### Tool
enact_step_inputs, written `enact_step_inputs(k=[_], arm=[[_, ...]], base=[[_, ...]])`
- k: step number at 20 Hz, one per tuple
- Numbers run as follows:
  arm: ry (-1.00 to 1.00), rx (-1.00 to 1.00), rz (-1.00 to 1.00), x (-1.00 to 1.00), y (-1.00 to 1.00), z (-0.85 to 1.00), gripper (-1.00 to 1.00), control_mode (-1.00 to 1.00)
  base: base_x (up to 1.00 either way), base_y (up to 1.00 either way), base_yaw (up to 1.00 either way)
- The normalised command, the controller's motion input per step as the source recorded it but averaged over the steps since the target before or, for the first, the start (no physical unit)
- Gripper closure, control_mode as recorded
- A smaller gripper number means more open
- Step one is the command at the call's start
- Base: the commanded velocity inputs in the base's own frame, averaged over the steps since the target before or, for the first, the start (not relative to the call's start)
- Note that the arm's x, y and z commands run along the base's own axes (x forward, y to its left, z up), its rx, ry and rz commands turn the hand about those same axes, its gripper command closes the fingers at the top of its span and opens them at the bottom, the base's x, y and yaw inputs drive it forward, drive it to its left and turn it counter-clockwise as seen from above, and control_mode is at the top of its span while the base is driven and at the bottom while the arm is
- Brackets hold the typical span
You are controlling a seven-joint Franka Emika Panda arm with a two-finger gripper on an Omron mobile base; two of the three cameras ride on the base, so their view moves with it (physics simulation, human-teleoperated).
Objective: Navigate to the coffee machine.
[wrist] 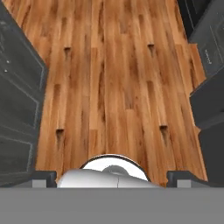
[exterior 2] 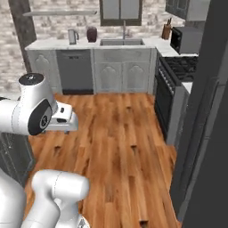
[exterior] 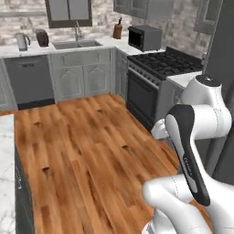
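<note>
The claw (wrist: 113, 178) points down at the wood floor (wrist: 118, 87). Its two dark tips sit far apart at the bottom of the hand view, and nothing is between them. It holds nothing.

The job is to drive to the coffee machine. I think the robot is in the driving part of the job, out in the middle of the kitchen floor. I cannot tell where the coffee machine is from here. On the far counter there is a sink (exterior: 75, 44), a pale kettle (exterior: 22, 41) and a dark jar (exterior: 42, 37) just beside the kettle. In the corner sits a black microwave (exterior: 144, 37), and the stove (exterior: 167, 61) is on the right side. None of these looks like a coffee machine.

So the next move is likely a turn of the base, to look at other parts of the room. The base should stay on the open floor, away from the stove and the tall dark cupboard (exterior 2: 209, 111) near its right side.

The arm (exterior: 189, 151) is folded up close over the base. The elbow bends high, and the hand hangs low in front, facing the floor. It is tucked in well for driving.
</note>
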Motion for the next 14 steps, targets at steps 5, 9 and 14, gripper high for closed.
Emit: enact_step_inputs(k=[5,9,14], arm=[[0.00,0.00,0.00,0.00,0.00,0.00,-1.00,1.00],[0.00,0.00,0.00,0.00,0.00,0.00,-1.00,1.00],[0.00,0.00,0.00,0.00,0.00,0.00,-1.00,1.00]], base=[[0.62,0.20,-0.78],[0.98,0.42,-0.29],[1.00,0.43,-0.17]])
